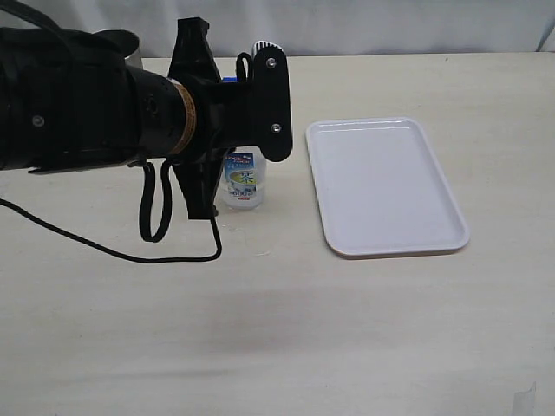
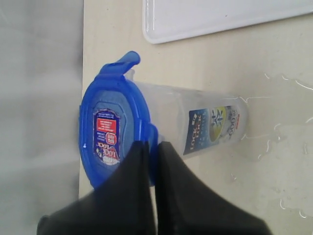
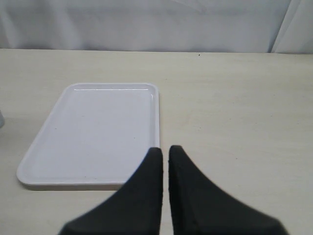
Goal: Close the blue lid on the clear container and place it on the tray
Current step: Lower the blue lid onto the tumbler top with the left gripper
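Observation:
The clear container (image 1: 242,184) stands upright on the table, left of the white tray (image 1: 386,186), and my left arm hides its top in the exterior view. In the left wrist view the blue lid (image 2: 105,147), sticker face outward, sits on the mouth of the container (image 2: 210,122). One flap (image 2: 127,61) sticks out. My left gripper (image 2: 153,143) is shut on the lid's edge at another flap, one finger over the lid face and the other along the container wall. My right gripper (image 3: 165,149) is shut on nothing, above the table by the edge of the tray (image 3: 98,132).
A grey steel cup (image 1: 123,42) stands at the back left, mostly behind my left arm. The arm's black cable (image 1: 156,251) trails over the table in front of the container. A corner of the tray (image 2: 220,17) shows in the left wrist view.

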Controlling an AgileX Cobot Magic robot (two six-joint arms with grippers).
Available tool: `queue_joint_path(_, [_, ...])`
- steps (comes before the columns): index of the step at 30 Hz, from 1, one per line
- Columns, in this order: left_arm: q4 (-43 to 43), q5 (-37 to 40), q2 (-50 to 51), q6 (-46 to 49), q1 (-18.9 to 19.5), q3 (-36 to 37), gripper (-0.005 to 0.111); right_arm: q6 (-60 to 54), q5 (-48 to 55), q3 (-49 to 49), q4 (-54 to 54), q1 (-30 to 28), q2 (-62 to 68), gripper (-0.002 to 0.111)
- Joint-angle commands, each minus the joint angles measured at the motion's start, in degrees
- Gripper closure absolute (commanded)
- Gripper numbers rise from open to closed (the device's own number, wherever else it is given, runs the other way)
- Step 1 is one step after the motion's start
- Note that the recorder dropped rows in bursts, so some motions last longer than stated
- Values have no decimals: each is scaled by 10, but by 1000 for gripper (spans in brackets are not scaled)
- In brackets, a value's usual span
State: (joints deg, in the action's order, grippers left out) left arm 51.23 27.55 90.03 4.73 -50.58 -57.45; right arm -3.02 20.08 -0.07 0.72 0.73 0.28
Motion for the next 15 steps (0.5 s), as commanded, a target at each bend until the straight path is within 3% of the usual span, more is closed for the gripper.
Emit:
queue_joint_path(1, [-10, -1, -2, 1, -1, 1, 107, -4, -2, 1, 2, 1, -3, 104])
queue_joint_path(15, [-24, -1, -2, 4, -1, 1, 107, -4, -2, 1, 2, 1, -3, 104])
